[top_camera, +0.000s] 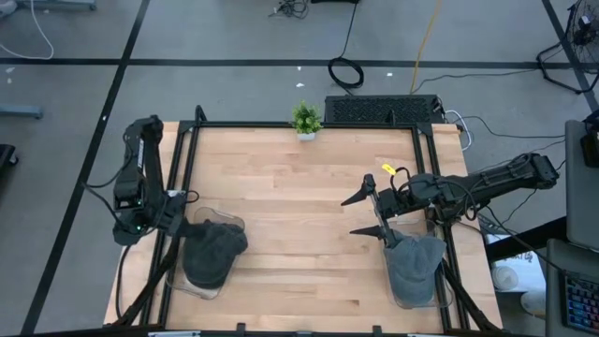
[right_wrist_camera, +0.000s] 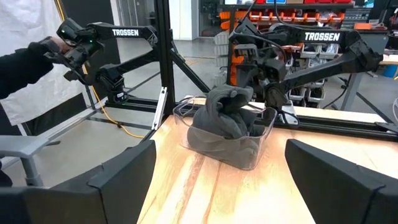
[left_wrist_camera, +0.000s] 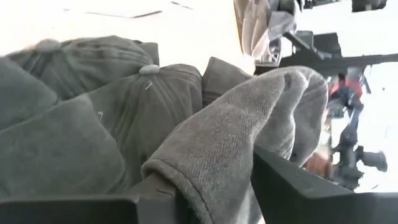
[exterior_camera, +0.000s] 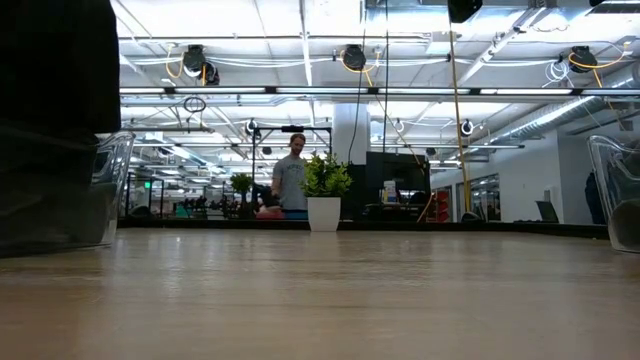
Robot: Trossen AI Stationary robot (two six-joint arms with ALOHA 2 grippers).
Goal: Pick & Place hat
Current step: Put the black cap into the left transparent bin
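High view: left gripper (top_camera: 178, 217) at the clear bin (top_camera: 178, 279) of hats, right gripper (top_camera: 367, 213) wide open, empty, waiting across the table; left wrist view: fingers pinching a grey hat (left_wrist_camera: 249, 130) fold, pick underway, lift follows.

The wooden table (top_camera: 299, 187) stands on a grey floor (top_camera: 234, 37) marked with dark lines. Behind it is a big hall with white ceiling pipes (exterior_camera: 300, 62), a small potted plant (exterior_camera: 324, 195) and a person (exterior_camera: 292, 175) far away.
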